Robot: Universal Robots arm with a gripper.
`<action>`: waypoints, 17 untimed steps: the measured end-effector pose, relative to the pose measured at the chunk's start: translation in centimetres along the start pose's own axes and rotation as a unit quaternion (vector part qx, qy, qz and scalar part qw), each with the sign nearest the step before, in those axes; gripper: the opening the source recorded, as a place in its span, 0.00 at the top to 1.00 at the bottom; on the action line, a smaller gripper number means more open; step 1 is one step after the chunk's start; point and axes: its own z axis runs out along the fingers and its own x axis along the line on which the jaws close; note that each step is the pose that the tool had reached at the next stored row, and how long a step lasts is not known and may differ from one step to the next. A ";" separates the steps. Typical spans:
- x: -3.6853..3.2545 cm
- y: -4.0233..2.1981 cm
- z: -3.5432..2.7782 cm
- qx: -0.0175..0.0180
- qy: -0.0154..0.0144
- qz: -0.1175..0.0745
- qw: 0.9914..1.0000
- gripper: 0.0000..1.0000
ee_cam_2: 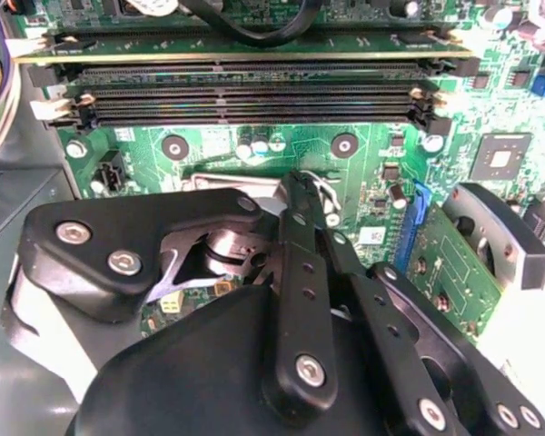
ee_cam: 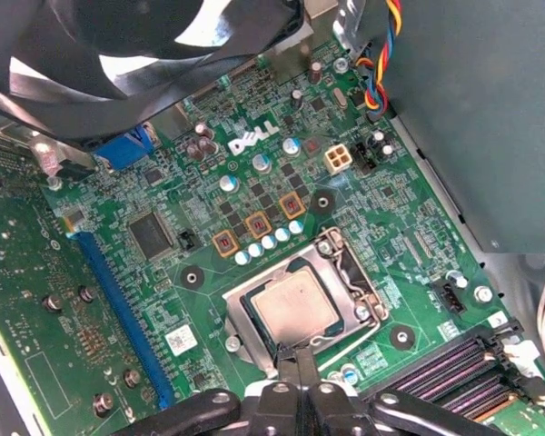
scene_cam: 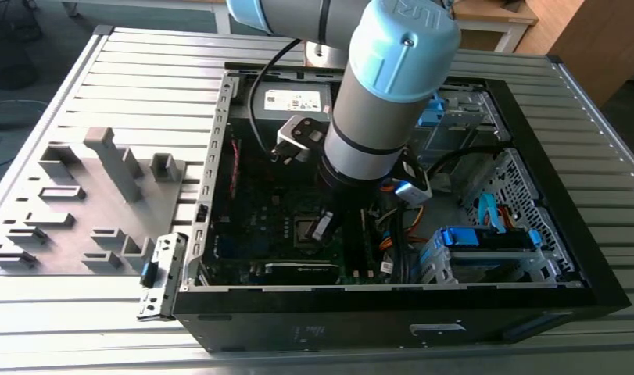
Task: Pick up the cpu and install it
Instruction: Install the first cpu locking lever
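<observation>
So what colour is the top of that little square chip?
Silver-grey with a slight warm tint; the cpu shows best in the first wrist view.

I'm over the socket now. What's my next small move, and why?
Probably a short, straight lift of the gripper, then a check of the seating. In the first wrist view the cpu lies flat inside the socket frame, and the gripper's tip sits at its edge, so any sideways motion might drag it.

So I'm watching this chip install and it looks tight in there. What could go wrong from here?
The gripper sits right at the edge of the chip in its socket frame; a sideways nudge could shift the chip. The arm also hangs close to loose cables inside the computer case and might snag them.
</observation>
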 end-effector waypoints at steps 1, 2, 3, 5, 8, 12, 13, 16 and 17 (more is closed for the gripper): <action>-0.03 -0.03 0.01 0.000 0.000 0.000 1.000 0.88; -0.08 -0.08 0.03 0.000 0.000 0.000 1.000 0.88; -0.13 -0.12 0.06 0.000 0.000 0.000 1.000 0.88; -0.24 -0.24 0.17 0.000 0.000 0.000 1.000 0.88; -0.36 -0.40 0.38 0.000 0.000 0.000 1.000 0.88; -0.40 -0.41 0.48 0.000 0.000 0.000 1.000 0.88; -0.41 -0.42 0.51 0.000 0.000 0.000 1.000 0.88; -0.44 -0.44 0.62 0.000 0.000 0.000 1.000 0.88; -0.45 -0.45 0.66 0.000 0.000 0.000 1.000 0.88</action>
